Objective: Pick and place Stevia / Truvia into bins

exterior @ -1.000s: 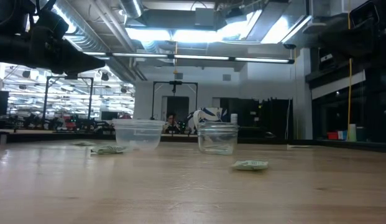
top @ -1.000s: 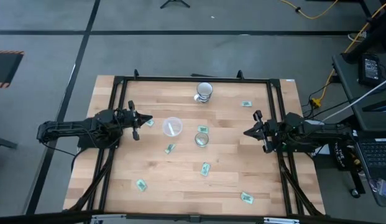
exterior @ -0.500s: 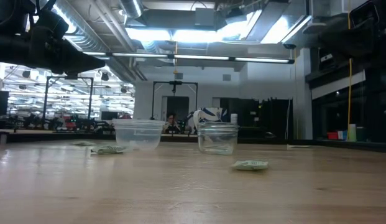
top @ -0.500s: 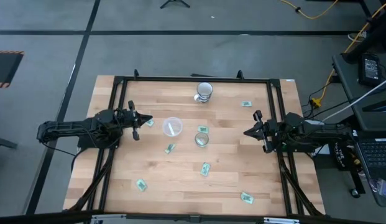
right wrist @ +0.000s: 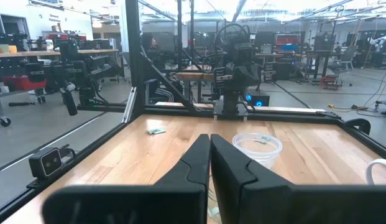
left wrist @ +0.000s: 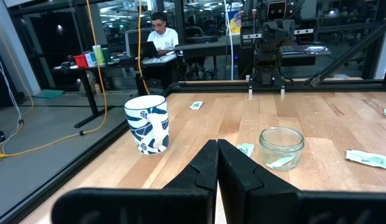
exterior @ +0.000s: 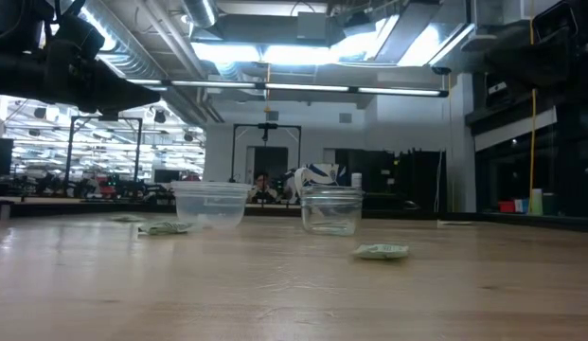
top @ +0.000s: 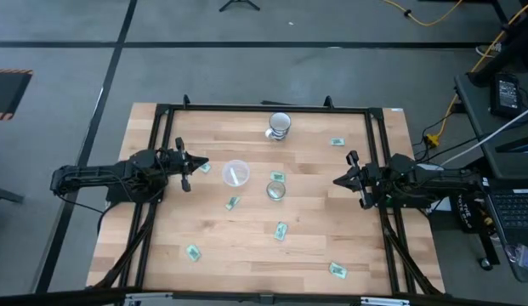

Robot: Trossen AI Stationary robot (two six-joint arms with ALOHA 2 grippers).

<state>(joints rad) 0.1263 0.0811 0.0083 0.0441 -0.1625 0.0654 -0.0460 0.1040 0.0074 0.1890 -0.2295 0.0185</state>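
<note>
From the low camera both hands show, dark shapes up in the corners. Overhead, the left hand (top: 198,163) sits at the table's (top: 246,246) left side, fingers pressed together, holding nothing. The right hand (top: 338,181) waits at the right side, pinched shut and empty too. Green-and-white packets (top: 281,230) lie scattered flat across the wood, tiny and hard to read. The wide whitish cup (top: 235,172) has a packet in it; the narrower clear jar (top: 275,189) just beside it also holds one. A patterned mug (top: 280,125) stands well apart at the far edge.
</note>
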